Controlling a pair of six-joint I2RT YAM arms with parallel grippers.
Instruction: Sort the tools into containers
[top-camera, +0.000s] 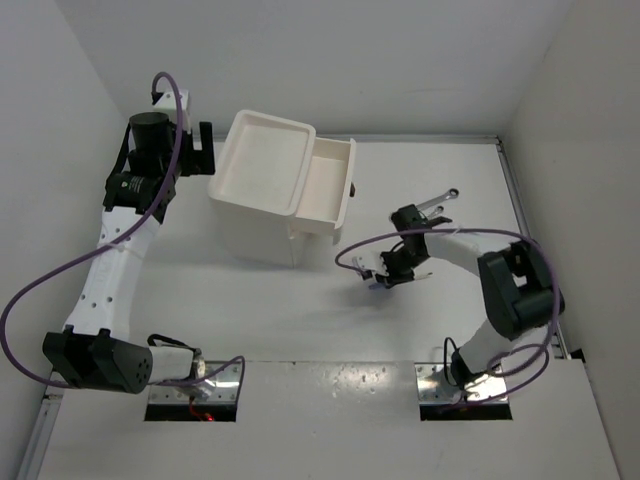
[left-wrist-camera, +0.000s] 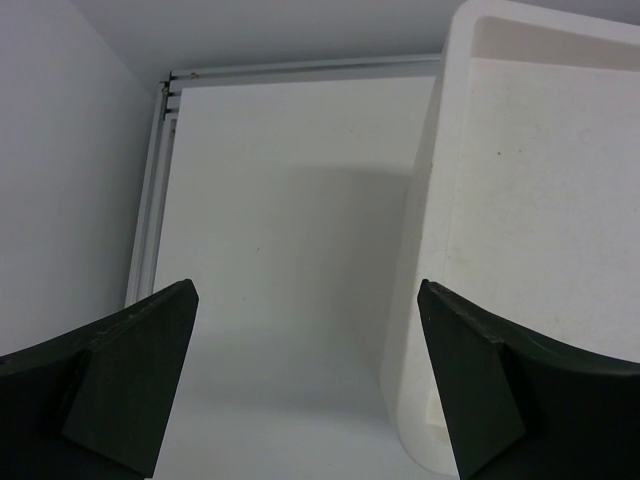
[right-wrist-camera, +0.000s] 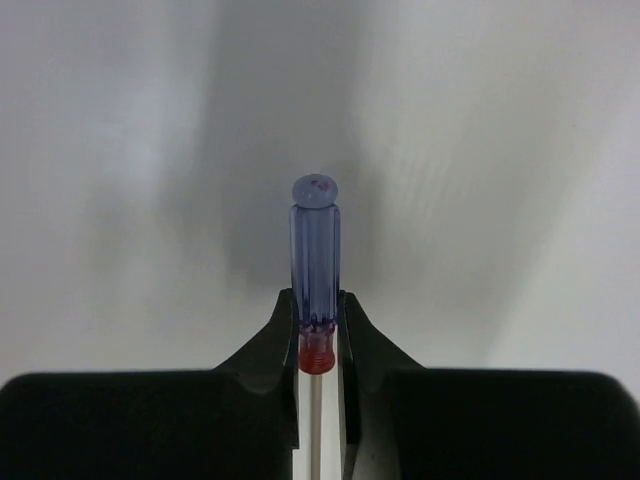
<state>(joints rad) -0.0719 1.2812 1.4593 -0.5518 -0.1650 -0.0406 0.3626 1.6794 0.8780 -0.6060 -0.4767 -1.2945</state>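
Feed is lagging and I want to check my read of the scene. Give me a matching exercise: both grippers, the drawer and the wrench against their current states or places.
Things:
1. left gripper
2. right gripper
3. drawer
4. wrench

States or places:
A. pulled out
B. lying on the table, beyond the right arm
C. open, beside the cabinet
D. shut on the screwdriver

Pairs: 1-C, 2-D, 3-A, 4-B
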